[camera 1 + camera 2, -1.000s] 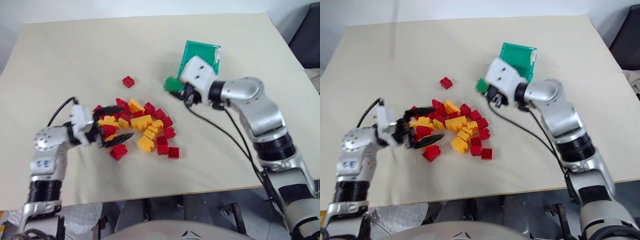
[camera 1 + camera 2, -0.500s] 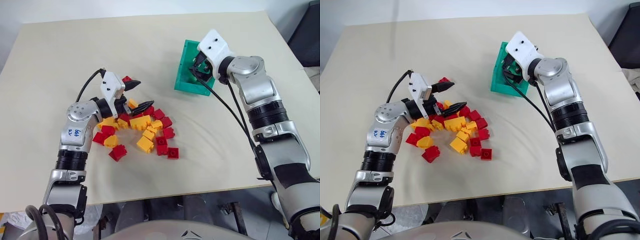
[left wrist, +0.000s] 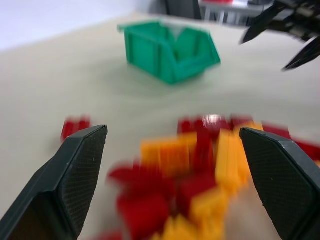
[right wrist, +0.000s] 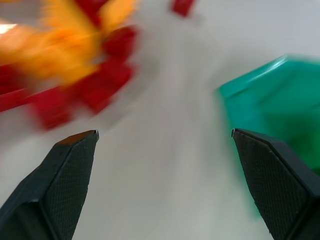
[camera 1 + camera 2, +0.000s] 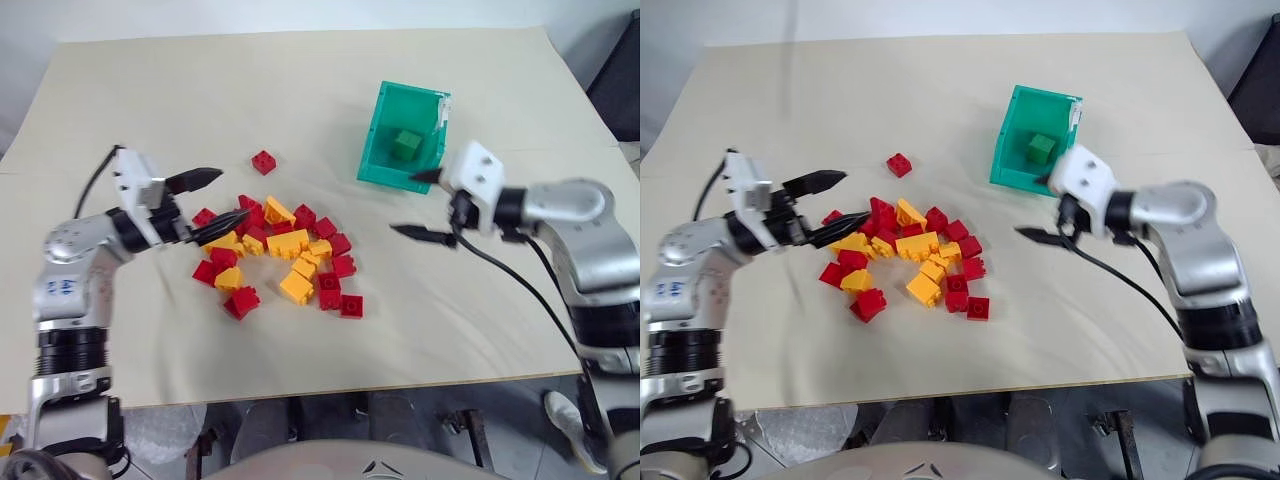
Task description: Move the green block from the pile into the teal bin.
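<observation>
The green block [image 5: 406,145] lies inside the teal bin [image 5: 375,143] on the table [image 5: 300,80]. The right gripper [image 5: 422,205] hangs just beside the bin — fingers spread wide, holding nothing. The left gripper [image 5: 212,198] is spread too, empty, at the pile's [image 5: 283,255] edge — one red brick [image 5: 263,161] sits apart.

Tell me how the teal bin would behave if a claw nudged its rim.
The teal bin looks like thin translucent plastic holding just the green block, so it is probably light and would slide on the smooth table rather than resist. Its sloping walls widen upward, so a high push on the rim may tip it. It seems rigid, not floppy.
</observation>
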Controlling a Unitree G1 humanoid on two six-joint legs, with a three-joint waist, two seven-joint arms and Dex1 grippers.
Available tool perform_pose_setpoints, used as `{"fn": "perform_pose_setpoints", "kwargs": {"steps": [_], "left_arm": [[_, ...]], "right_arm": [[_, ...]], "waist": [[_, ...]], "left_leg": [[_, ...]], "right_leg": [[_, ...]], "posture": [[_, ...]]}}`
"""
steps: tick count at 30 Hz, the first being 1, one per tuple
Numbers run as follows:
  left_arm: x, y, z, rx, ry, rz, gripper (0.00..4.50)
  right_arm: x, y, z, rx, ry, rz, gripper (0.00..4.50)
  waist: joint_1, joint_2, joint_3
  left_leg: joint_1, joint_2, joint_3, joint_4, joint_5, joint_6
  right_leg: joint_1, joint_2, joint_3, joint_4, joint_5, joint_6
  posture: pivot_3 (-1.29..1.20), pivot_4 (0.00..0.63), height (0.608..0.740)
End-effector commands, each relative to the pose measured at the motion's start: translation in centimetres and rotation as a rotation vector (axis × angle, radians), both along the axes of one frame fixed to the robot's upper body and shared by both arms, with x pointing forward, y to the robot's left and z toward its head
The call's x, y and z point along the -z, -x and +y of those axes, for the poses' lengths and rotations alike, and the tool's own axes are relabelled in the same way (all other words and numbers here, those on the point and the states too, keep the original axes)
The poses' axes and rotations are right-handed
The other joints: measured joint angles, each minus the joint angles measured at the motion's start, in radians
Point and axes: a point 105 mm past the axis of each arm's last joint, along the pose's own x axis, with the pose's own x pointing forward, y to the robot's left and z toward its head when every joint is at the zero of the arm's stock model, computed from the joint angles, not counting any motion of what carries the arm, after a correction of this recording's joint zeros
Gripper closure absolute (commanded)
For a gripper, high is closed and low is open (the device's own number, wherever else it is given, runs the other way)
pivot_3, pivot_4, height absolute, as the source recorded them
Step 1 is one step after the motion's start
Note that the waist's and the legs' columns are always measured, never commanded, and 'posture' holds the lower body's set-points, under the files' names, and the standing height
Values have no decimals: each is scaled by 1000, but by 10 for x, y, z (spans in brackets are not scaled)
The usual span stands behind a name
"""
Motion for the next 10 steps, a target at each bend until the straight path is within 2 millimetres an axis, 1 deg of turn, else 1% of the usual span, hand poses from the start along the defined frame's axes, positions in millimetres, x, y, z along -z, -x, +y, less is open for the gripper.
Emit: {"fn": "perform_pose_setpoints", "kwargs": {"steps": [1, 2, 4, 7, 10], "left_arm": [[6, 19, 32, -18, -26, 5, 0], [11, 23, 40, -32, -34, 30, 0], [13, 30, 48, -35, -24, 37, 0], [14, 34, 57, -66, -18, 30, 0], [13, 36, 59, -66, -30, 0, 0]], "right_arm": [[6, 17, -31, -52, 38, -35, 32], [17, 21, -41, -57, 73, -10, 32], [25, 23, -50, -47, 25, 12, 32], [29, 22, -55, -32, -38, 24, 32], [30, 19, -53, -10, -90, 18, 32]], "waist": [[0, 0, 0], [0, 0, 0], [1, -1, 0], [2, -1, 0], [3, -1, 0]], "left_leg": [[1, 0, 0, 0, 0, 0], [2, 0, 0, 0, 0, 0], [1, 1, 1, 0, 0, 0], [2, 0, 1, 1, 0, 0], [2, 1, 1, 1, 0, 0]], "right_leg": [[0, 0, 0, 0, 0, 0], [1, 0, 1, 0, 0, 0], [1, 0, 1, 0, 0, 0], [1, 0, 2, 1, 0, 0], [1, -1, 2, 2, 1, -1]], "posture": [[0, 150, 740], [0, 150, 740], [0, 150, 740], [0, 150, 740], [0, 150, 740]]}}
